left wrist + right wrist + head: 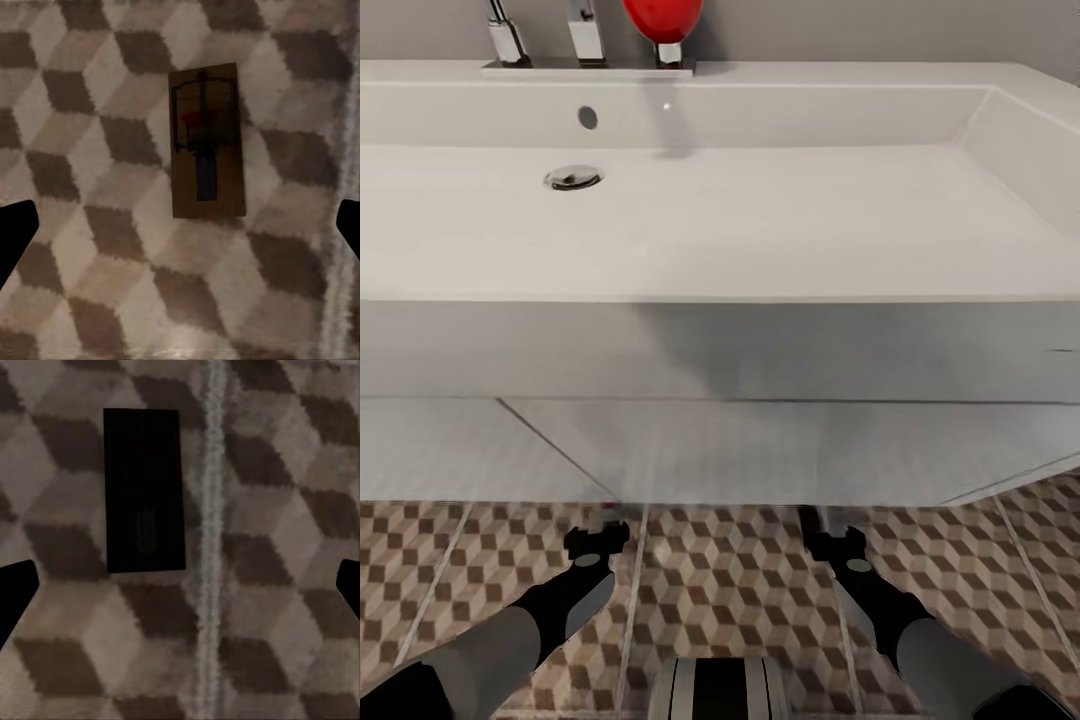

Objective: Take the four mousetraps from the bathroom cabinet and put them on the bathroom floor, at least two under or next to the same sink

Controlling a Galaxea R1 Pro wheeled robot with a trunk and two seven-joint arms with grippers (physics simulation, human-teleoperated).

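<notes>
Left gripper (180, 229): its two dark fingertips (15, 232) show at opposite edges of the left wrist view, wide apart, with nothing between them. In the head view the gripper (596, 543) hangs at the front edge of the vanity, above the floor.

Mousetrap under the left gripper: a tan mousetrap (207, 141) lies flat on the tiled floor (90, 285), between the lines of the two fingertips and out ahead of them, touching neither. Its dark wire frame and a small red bit sit at the end far from the gripper.

Right gripper (180, 589): fingertips (15, 592) also spread wide at the edges of the right wrist view, holding nothing. In the head view it (834, 545) hangs at the vanity's front edge too, well apart from the left one.

Object under the right gripper: a flat rectangle (144, 490) lies on the floor just beside a pale grout line (208, 540). It is in deep shadow and almost black, so I cannot tell its details.

Sink: the wide white basin (760, 230) with its drain (573, 178) sits on the white vanity (720, 440); both grippers are down at the vanity's lower front edge.

On the sink's back ledge: chrome tap bases (506, 40) and a red rounded thing (663, 22) on a short stem.

Writing: no readable brand, label or lettering on anything.
</notes>
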